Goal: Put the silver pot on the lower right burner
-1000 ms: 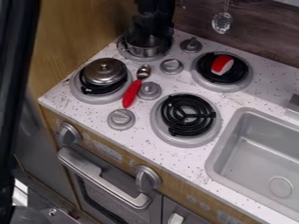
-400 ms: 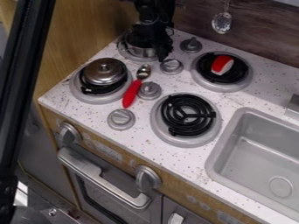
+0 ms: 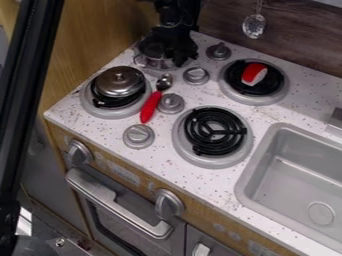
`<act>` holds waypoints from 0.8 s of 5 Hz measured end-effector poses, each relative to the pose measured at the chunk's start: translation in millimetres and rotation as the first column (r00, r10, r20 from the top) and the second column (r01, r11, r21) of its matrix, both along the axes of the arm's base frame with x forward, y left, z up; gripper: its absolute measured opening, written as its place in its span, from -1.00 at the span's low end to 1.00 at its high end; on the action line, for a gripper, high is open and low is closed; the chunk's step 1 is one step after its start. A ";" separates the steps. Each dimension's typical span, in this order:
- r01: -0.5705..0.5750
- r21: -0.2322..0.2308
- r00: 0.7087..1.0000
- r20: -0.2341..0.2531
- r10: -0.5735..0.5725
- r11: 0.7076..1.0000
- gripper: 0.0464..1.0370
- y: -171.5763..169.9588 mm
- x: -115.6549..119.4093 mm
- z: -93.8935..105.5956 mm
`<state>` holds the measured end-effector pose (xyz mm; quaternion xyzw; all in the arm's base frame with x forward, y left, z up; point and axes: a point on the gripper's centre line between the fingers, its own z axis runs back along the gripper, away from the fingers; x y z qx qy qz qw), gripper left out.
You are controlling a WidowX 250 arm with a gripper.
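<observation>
Silver pot (image 3: 152, 49): at the upper left burner (image 3: 148, 65), partly hidden behind the black gripper (image 3: 179, 59). Gripper hangs down at the pot's right side, right over its near edge. From where I stand, can't tell how far open it is or whether it has hold of the pot; contact likely, grasp unconfirmed. Can't tell either if the pot sits flat or is slightly raised.

Progress: early, I'd say. Approach looks done, pot is nowhere near its goal. Target, lower right burner (image 3: 217, 137), has its black coil bare, so placement is fully left to do. Remaining: secure grip, lift, carry across toward the front right, lower onto the coil, let go, back off.

Between start and goal: round stove knobs (image 3: 196, 75), plus the red-handled spoon (image 3: 151, 105) lying just beside the lower left burner (image 3: 99, 111). Pot should go up over the knobs; a low carry could clip one. Metal lid (image 3: 117, 81) with a top knob rests on the lower left burner, no need to touch it. Red and white toy piece (image 3: 254, 74) on the upper right burner (image 3: 270, 99), also off the task. Sink (image 3: 256, 172) is just right of the goal, so overshooting that way risks a tip-in
</observation>
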<state>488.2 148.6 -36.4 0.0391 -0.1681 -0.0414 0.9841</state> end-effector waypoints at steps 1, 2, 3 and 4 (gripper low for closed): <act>0.035 0.012 0.999 -0.002 -0.035 0.999 -0.92 -6.0 -0.4 -1.3; 0.080 0.029 0.997 0.000 -0.081 0.996 -0.94 -13.9 -6.8 7.4; 0.167 0.033 0.986 0.008 -0.167 0.985 -0.97 -53.0 -17.1 23.9; 0.251 0.055 0.968 -0.001 -0.251 0.966 -0.97 -94.7 -35.1 36.1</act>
